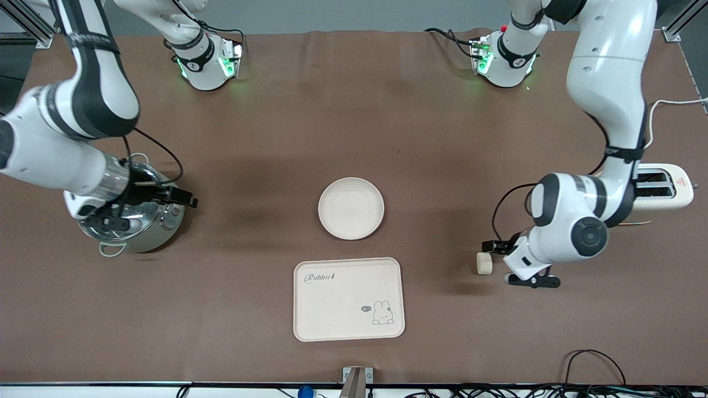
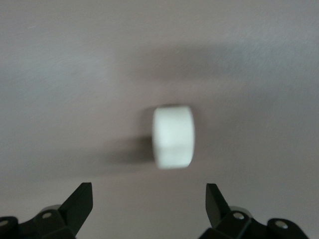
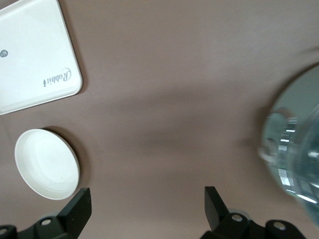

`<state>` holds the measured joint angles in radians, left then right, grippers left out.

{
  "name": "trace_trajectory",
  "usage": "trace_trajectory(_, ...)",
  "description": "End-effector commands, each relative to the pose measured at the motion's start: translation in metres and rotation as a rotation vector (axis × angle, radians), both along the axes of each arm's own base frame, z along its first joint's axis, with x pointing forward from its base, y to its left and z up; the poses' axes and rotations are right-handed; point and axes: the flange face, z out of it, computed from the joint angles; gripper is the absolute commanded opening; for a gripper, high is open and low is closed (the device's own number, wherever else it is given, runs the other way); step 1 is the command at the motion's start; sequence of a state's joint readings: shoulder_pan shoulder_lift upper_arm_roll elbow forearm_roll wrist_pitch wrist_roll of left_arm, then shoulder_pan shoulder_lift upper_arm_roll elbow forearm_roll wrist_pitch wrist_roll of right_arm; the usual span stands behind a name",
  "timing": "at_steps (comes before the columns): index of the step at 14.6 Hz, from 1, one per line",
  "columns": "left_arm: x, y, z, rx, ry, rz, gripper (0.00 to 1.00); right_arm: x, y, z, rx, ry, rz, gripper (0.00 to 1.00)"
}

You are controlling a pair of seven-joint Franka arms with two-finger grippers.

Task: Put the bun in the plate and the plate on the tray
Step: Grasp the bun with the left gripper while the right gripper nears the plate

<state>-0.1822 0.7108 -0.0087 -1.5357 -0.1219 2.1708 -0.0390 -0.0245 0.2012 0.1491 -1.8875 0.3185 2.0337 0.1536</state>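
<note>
Bun (image 1: 484, 263) on counter toward left arm's end from tray (image 1: 348, 299), left end effector (image 2: 148, 203) wide open w/ nothing held just beside it; plate (image 1: 351, 208) bare, farther from front camera than tray; right end effector (image 3: 147, 205) open, moving over pot (image 1: 133, 221).

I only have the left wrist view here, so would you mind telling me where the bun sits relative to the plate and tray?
Observer: The bun lies on the table toward the left arm's end, apart from the plate and the tray; the open left gripper is right beside it.
Operator: Thank you. Is the plate already on the tray?
Observer: No, the plate sits bare on the table, farther from the front camera than the tray, not touching it.
Operator: And what is the right arm doing?
Observer: The right gripper is open, over the metal pot at its end of the table.
</note>
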Motion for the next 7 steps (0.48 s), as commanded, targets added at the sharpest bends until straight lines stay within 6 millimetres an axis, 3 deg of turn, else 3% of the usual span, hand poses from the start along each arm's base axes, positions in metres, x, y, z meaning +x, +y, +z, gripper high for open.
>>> trace_trajectory(1,0.014,0.001,-0.010,-0.022,-0.067,0.024,1.00,-0.021,0.037,-0.043,0.019,0.012,-0.045,1.00)
trace_trajectory(2,0.016,0.001,-0.015,-0.025,-0.088,0.029,0.98,-0.028,0.055,-0.058,0.043,0.022,-0.068,1.00)
trace_trajectory(4,0.017,-0.003,-0.020,-0.039,-0.104,0.037,0.76,-0.038,0.081,-0.088,0.062,0.039,-0.086,1.00)
trace_trajectory(7,0.016,-0.009,-0.024,-0.083,-0.095,0.066,0.49,-0.045,0.118,-0.113,0.069,0.042,-0.124,1.00)
